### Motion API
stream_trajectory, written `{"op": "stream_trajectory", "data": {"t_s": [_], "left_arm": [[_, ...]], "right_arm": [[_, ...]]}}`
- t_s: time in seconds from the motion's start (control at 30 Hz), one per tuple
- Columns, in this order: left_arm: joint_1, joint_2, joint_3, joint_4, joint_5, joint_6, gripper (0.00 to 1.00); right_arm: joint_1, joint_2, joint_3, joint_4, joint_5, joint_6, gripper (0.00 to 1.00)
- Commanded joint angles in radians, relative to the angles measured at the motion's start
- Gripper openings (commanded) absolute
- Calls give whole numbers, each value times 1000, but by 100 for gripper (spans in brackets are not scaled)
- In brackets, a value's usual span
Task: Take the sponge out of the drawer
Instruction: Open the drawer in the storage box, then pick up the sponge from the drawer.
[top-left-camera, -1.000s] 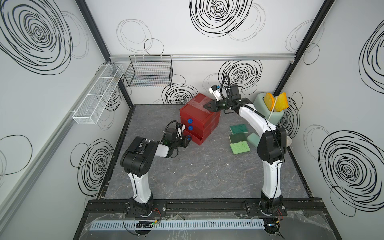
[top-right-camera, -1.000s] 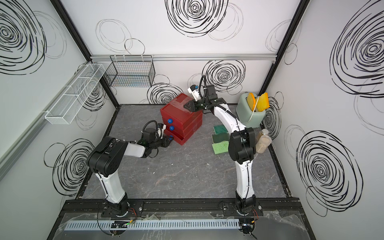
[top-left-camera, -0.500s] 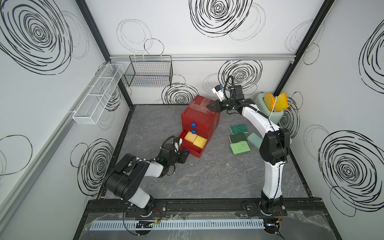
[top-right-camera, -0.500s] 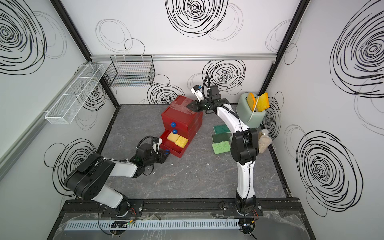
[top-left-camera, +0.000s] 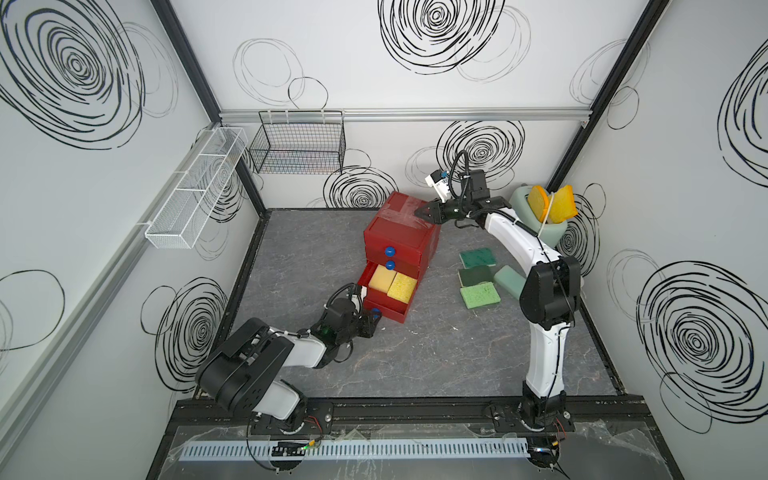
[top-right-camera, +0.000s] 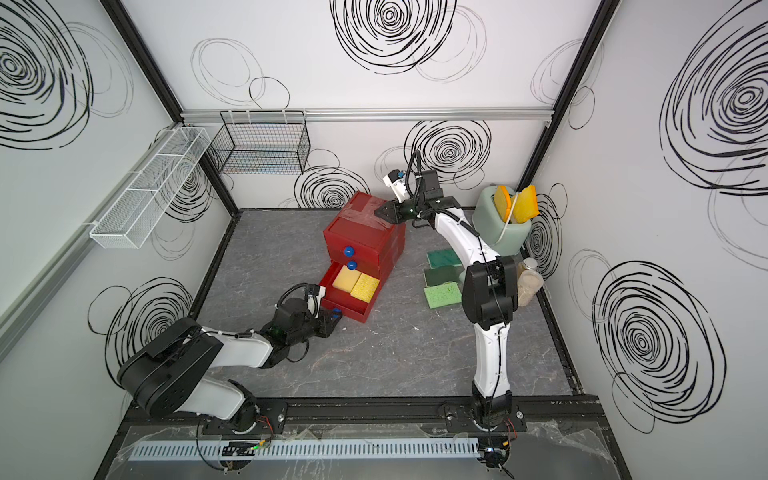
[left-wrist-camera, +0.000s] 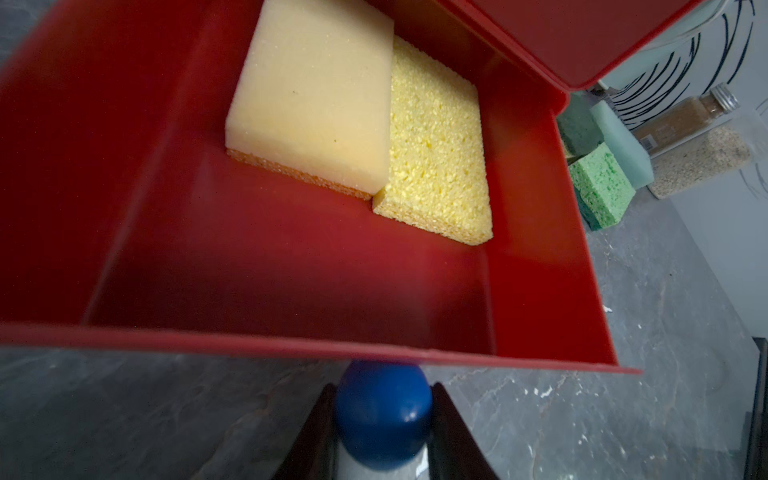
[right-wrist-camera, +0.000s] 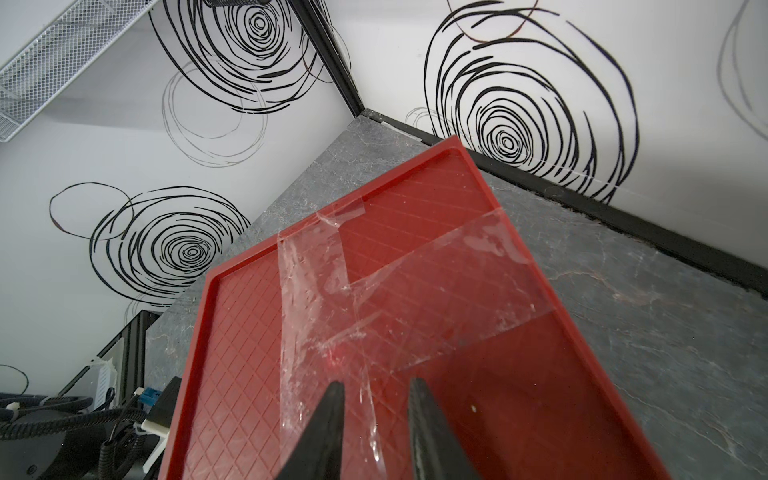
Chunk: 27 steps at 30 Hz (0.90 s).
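Landmark: the red cabinet (top-left-camera: 399, 239) stands on the grey floor, with clear tape (right-wrist-camera: 316, 270) across its top.
Bottom drawer (top-left-camera: 390, 311): pulled out from the cabinet's front, with its inside open to view.
Sponges: a smooth pale sponge (left-wrist-camera: 316, 87) and a porous yellow sponge (left-wrist-camera: 436, 137) lie flat and touching, side by side in the bottom drawer, at the end nearest the cabinet.
Left gripper (left-wrist-camera: 382, 395): at the drawer's front, the end farthest from the cabinet. Its fingers are closed on either side of the blue knob (left-wrist-camera: 382, 415).
Right gripper (right-wrist-camera: 376, 386): above the cabinet's taped top. Its jaws are a narrow gap apart with nothing between them, and I cannot tell whether they touch the top.
Green sponges (top-left-camera: 480, 296): on the floor beside the cabinet, apart from it, on the right arm's side.
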<state>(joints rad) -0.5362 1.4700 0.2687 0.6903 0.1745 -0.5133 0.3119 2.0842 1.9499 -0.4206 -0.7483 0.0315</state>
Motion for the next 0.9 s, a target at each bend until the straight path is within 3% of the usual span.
{"op": "stream_trajectory", "data": {"t_s": [0.0,0.1,0.33,0.67,0.8,0.87], "left_arm": [[-33,-28,-13,24,-16,-24,47],[-36,-42,-10,14,-15,-24,55],[-39,-169,-16,-126,-34,12,59],[-43,-510,-52,-374,-116,-12,62],[-20,-595,-1,-415,-209,2,64],[49,-578,31,-404,-205,17,65]], "right_arm": [[-3,13,-23,-103,33,-20,30],[-3,14,-12,-104,29,-19,30],[-1,19,67,-119,27,-19,31],[15,-36,231,-125,35,-24,35],[98,-105,235,-211,112,-117,35],[175,-165,165,-248,212,-175,36]]}}
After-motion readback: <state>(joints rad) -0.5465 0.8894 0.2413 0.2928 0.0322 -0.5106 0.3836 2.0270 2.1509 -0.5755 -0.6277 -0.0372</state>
